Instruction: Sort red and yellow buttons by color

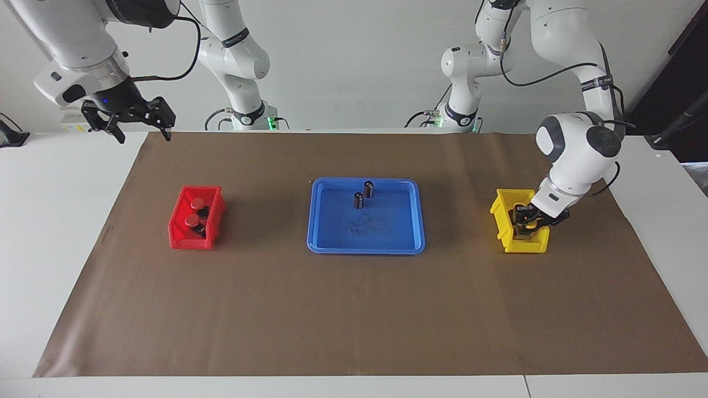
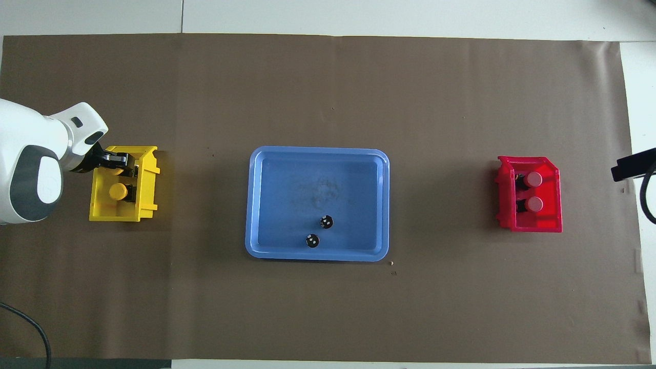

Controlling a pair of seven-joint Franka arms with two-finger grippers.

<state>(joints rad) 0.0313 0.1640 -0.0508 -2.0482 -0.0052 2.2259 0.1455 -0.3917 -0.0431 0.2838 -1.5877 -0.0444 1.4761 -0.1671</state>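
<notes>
A wide sheet of brown paper [image 1: 354, 309] is covering the white table, and at its centre a shallow blue plastic tray [image 1: 332, 243] is lying with only two dark brown upright cylinders with silvery tops [image 1: 363, 195] standing in it, up around twelve o'clock of the tray as seen from across the table. Toward the right arm's end a small red plastic bin [image 1: 178, 226] is sitting, and both red mushroom-cap push buttons [image 1: 194, 212] are resting inside it, one beside the other. Toward the left arm's end a matching yellow plastic bin [image 2: 148, 169] is holding one yellow mushroom-cap push button [image 2: 118, 191] in plain sight near its middle. The left gripper [image 1: 529, 219] is reaching down into that yellow bin, at about twelve o'clock of the bin in the overhead view, and a patch of yellow is showing between its fingers [image 2: 123, 160], which I take to be the second yellow button; whether the fingers are gripping it or have let go I cannot tell from here. The right gripper [image 1: 141, 122] is waiting high over the table edge at the paper's corner, its fingers spread wide and holding nothing. By my reckoning the sorting is nearly finished: no button is remaining in the tray, and only the release and withdrawal of the left arm is outstanding.
</notes>
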